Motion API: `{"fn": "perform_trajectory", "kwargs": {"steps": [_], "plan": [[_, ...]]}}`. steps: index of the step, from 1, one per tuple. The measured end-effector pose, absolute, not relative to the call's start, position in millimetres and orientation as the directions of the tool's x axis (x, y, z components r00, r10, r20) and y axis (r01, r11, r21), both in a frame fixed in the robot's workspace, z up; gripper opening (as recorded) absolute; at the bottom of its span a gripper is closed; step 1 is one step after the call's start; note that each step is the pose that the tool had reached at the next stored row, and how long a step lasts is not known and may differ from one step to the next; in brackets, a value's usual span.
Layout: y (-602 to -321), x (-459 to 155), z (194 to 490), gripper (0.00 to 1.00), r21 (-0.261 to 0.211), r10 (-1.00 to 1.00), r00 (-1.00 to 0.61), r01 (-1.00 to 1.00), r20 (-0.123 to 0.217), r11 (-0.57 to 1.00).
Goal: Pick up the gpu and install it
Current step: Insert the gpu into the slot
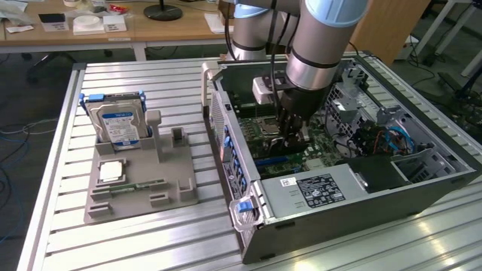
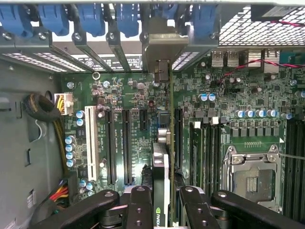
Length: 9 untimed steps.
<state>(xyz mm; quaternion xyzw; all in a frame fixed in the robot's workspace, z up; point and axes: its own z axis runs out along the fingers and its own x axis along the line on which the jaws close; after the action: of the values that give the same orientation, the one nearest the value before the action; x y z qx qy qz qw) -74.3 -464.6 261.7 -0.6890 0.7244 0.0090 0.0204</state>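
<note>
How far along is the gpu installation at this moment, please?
Done: the gpu is picked up and inside the computer case. In hand: the gripper is shut on it, holding it on edge over the motherboard slots, its bracket at the rear slot openings. Left: the gripper has not let go, and whether the card is fully seated cannot be told.

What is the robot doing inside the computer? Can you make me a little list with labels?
pincer: closed on the gpu, reaching into the open computer case
gpu: held on edge over the motherboard slots, its metal bracket by the blue clips
fully in its slot: cannot tell
hard drive: standing in the grey holder on the table, at the exterior view's left
memory stick: lying on that holder
</note>
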Motion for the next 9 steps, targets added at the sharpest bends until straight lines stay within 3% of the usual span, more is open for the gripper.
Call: {"fn": "perform_trajectory", "kwargs": {"steps": [9], "plan": [[-464.6, -76.2, 258.3, 0.27, -0.015, -0.998, -0.050, -0.999, -0.042, 0.050]]}}
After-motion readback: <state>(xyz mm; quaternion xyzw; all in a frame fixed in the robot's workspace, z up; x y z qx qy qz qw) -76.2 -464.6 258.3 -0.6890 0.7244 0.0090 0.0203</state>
